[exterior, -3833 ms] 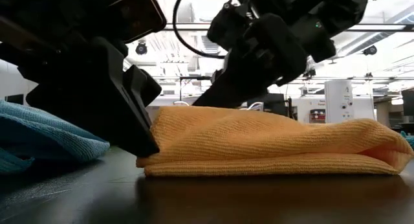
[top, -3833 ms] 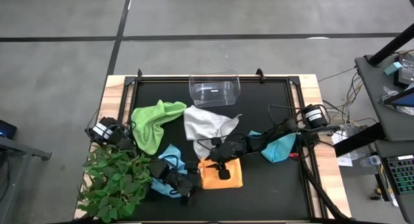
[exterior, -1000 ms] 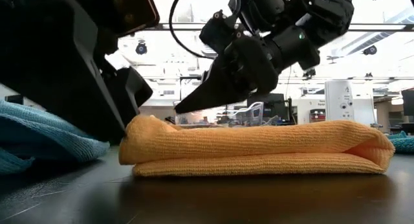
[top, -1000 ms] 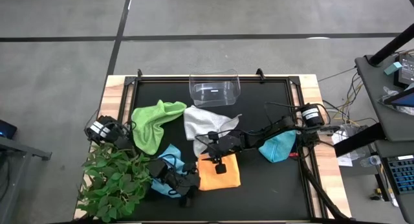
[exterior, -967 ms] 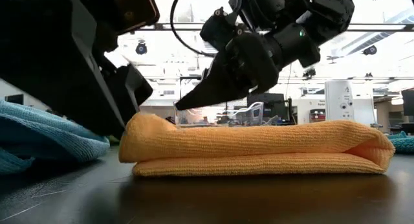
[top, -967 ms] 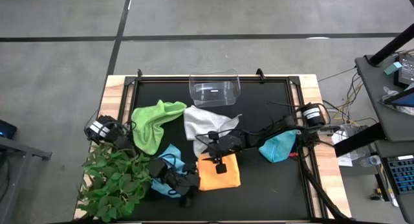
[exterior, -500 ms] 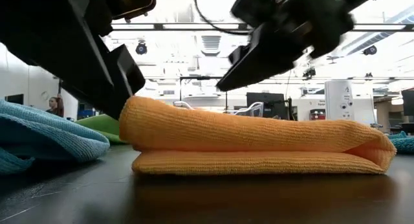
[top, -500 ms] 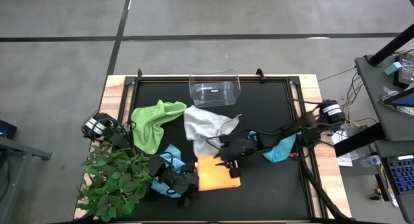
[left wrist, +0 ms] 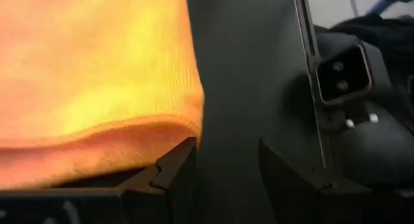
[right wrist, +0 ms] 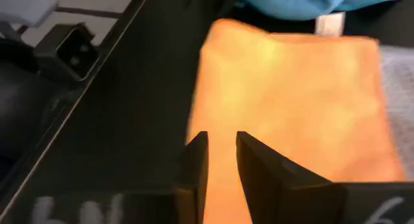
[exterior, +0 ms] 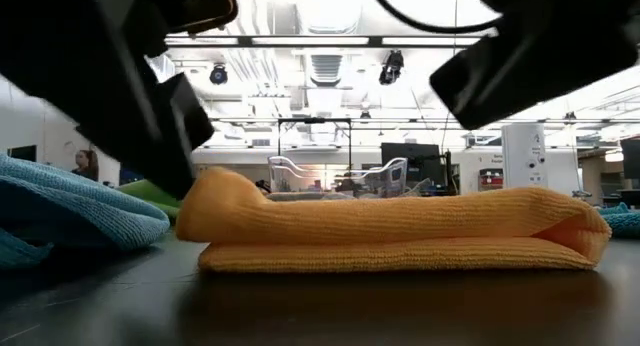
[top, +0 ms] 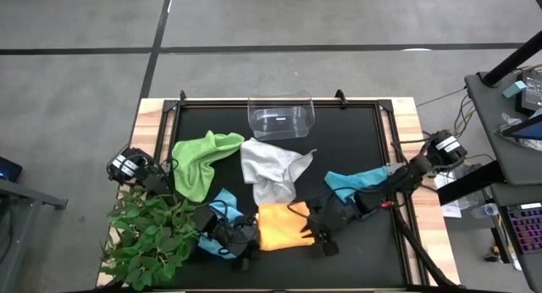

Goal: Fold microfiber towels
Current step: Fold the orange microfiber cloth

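Folded yellow-orange towel (top: 281,226) near table's (top: 356,132) front edge; left gripper (top: 241,239) spread beside it, right gripper (top: 320,236) nearly closed, empty.

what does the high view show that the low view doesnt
Only the high view: the whole table, the clear bin, the grey-white towel, the teal towel, the plant, and which arm is which. Only the low view: the orange towel's stacked folded layers from the side, and the room behind. Both: the orange towel, light blue towel, and lime green towel.
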Available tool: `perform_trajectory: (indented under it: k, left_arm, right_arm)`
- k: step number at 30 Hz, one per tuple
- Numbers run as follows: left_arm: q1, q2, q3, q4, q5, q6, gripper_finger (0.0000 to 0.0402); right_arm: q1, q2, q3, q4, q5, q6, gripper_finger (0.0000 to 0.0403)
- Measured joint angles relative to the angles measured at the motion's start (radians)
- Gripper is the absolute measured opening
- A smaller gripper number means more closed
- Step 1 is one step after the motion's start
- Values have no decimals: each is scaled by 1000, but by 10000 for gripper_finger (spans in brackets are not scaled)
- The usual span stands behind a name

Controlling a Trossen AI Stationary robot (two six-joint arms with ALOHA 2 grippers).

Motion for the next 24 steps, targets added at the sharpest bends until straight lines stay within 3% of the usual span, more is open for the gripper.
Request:
perform_trajectory:
  k: [5, 17, 24]
  left_arm:
    - [7, 0, -1, -2, -44, -1, 152]
    - [13, 11, -19, -8, -99, 0, 148]
    - [19, 54, -21, -10, -80, 0, 75]
  right_arm:
    - [49, 2, -1, -28, 22, 66, 34]
    - [129, 4, -30, -58, 231, 138, 9]
    - [129, 101, -60, 125, 224, 132, 9]
